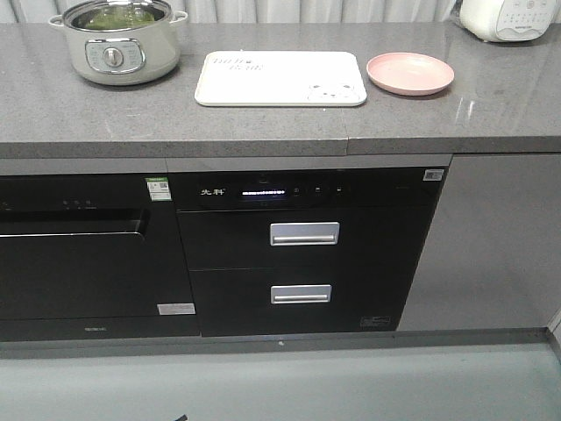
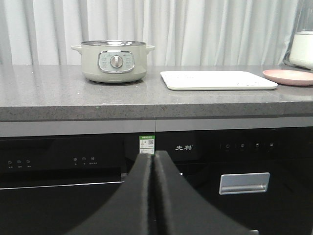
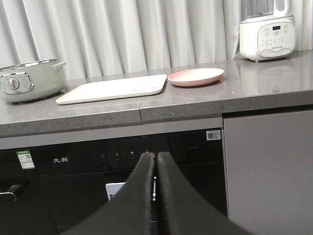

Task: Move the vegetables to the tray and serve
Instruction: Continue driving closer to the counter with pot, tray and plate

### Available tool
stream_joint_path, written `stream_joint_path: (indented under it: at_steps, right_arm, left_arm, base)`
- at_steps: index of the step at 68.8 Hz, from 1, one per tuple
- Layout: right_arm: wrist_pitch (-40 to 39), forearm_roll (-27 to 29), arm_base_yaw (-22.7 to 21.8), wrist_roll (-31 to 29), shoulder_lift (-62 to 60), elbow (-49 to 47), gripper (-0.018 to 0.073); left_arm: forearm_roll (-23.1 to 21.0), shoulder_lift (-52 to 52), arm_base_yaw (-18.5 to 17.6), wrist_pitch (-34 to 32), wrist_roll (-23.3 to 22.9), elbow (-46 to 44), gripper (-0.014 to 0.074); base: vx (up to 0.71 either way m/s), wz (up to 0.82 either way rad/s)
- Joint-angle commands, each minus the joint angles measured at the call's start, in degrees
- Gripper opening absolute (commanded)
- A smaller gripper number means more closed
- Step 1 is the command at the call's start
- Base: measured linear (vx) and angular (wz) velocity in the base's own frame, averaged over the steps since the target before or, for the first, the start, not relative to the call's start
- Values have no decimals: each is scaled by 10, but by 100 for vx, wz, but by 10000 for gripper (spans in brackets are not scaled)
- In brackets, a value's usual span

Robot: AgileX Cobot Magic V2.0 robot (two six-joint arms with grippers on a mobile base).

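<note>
My left gripper (image 2: 154,157) was closed, its two black fingers pressed together and holding nothing. My right gripper (image 3: 155,157) was the same, tips touching with nothing held. Both hung higher than the top of the grey counter (image 1: 105,114), and touched nothing.

The vegetables (image 1: 112,17) were in the pale green pot (image 1: 118,53) at the left end of the counter. From the front view I saw only a green mass inside the pot's shiny rim. It was probably the lettuce leaf, but it was too blurred for me to make out its shape. From my left wrist view the pot's wall hid what was inside, and its round dial faced me.

The tray (image 1: 263,88) lay flat on the counter to the right of the pot and apart from it. It was cream-white with rounded corners and had a small bear face near its front right corner. The pink plate (image 1: 410,74) sat just beside the tray's right edge.

A white appliance (image 3: 267,34) with a button panel stood at the far right of the counter, in front of the white curtain (image 3: 146,34). Under the counter, below the tray, two silver drawer handles (image 1: 304,233) sat one above the other on a black front.
</note>
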Motion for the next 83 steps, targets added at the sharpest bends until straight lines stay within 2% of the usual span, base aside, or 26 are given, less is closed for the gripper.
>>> stream_joint_path:
  at_steps: [1, 83]
  right_arm:
    - [-44, -2, -4, -3, -4, 8, -2]
    - [-44, -2, -4, -3, -4, 8, -2]
  left_arm:
    - [-1, -8, 1, -44, -5, 15, -6]
    - [-1, -8, 1, -44, -5, 15, -6]
  base:
    - [7, 1]
    - [5, 0]
